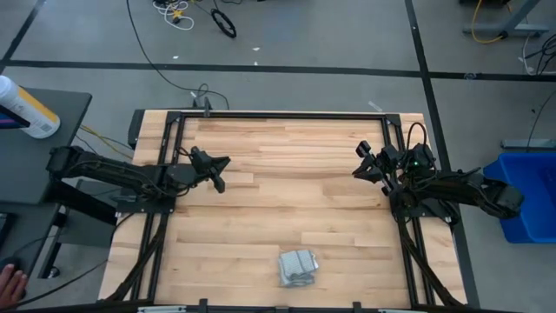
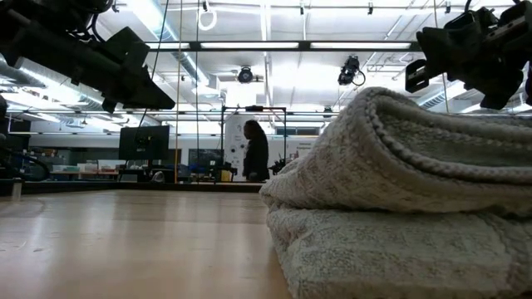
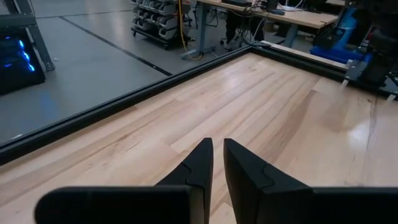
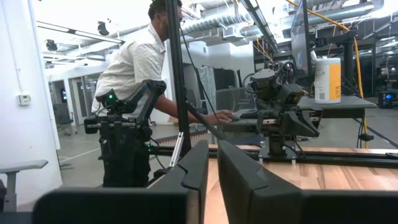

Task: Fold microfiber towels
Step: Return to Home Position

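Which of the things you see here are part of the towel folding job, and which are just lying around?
Part of the job: folded towel near the table edge; left gripper and right gripper, both held clear of it.
Just lying about: blue bin right of the table; white canister on the side stand; cables beyond the table.

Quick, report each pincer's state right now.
Left pincer: slightly open, empty, over the left side of the light wooden table.
Right pincer: slightly open, empty, over its right side.
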